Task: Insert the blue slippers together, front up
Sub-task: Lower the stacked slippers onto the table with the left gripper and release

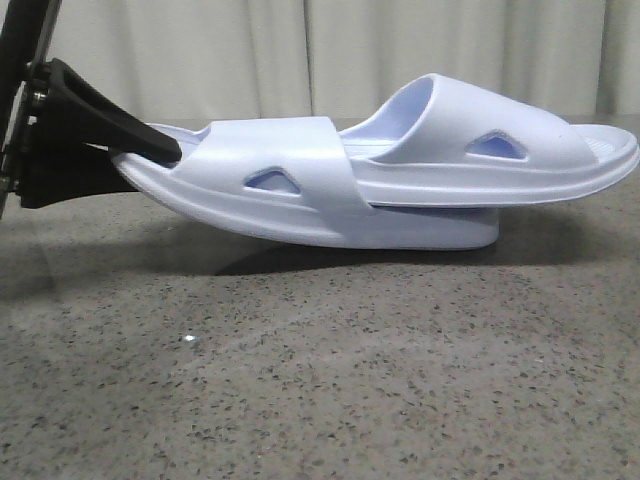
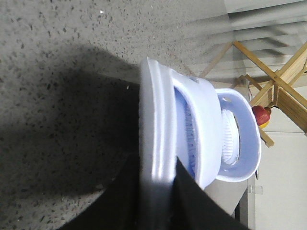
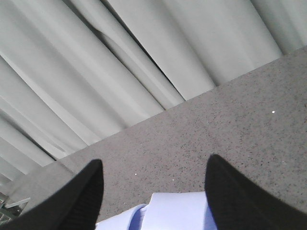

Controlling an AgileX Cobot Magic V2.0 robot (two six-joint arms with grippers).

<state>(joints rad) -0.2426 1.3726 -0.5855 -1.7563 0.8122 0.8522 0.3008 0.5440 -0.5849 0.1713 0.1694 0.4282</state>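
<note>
Looks like an indoor robot data-collection setup, lab or studio type room, not a lived-in home. Grey speckled stone-like tabletop (image 1: 330, 380) fills the foreground in the front view, bare apart from the staged items. Pale pleated curtain (image 1: 250, 55) hangs as a plain backdrop right behind the table, also seen in the right wrist view (image 3: 120, 62). Left wrist view shows a light wooden rack or frame (image 2: 280, 79) with crossed slats off beyond the table, a small red and yellow object (image 2: 261, 116) by it, too blurred to identify, and plain pale wall or cabinet panels (image 2: 283, 182)
</note>
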